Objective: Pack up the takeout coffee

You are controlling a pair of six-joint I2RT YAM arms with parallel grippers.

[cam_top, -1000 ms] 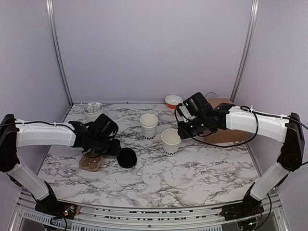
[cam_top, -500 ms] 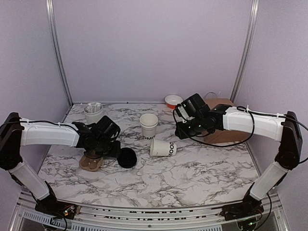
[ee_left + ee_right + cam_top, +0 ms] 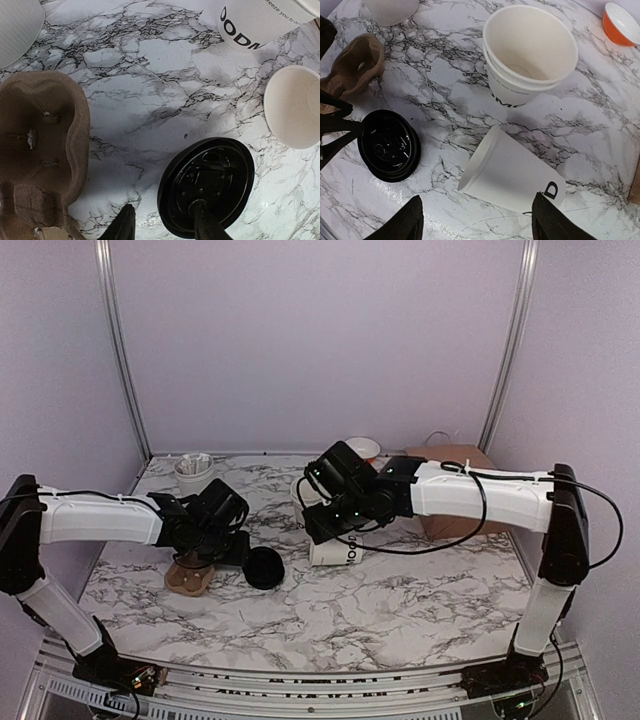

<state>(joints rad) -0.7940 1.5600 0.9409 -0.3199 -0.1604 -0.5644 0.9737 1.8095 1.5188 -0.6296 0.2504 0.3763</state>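
**Takeout cup on its side, both sets of fingers open**

Marble table (image 3: 400, 610) under everything, with the takeout cup (image 3: 512, 175) lying on its side near the middle. Mouth turned left, black lettering at the base end on the right, no lid on it.

Right arm (image 3: 480, 495) stretched in from the right of the cup, ending directly above it. Left arm (image 3: 95, 520) reaching in from the far left of the cup, ending over the lid.

Brown box (image 3: 455, 490) to the right of the cup and behind it, partly hidden by the right arm.

Brown pulp carrier (image 3: 37, 150) well to the left of the cup, beyond the lid.

Stack (image 3: 530, 55) of nested white cups upright just behind the cup, close but apart from it.

Right fingers (image 3: 402, 225) spread wide above the cup, one to each side of it, holding nothing. Contact with the cup's base end impossible to tell.

Black lid (image 3: 207, 185) flat on the table near the cup's left, inner side up.

Left fingers (image 3: 205, 222) parted, one over the lid, the other over bare table on the side away from the cup. Rim between them, not clamped.

Orange bowl (image 3: 620, 22) behind the cup and slightly right, near the back wall.
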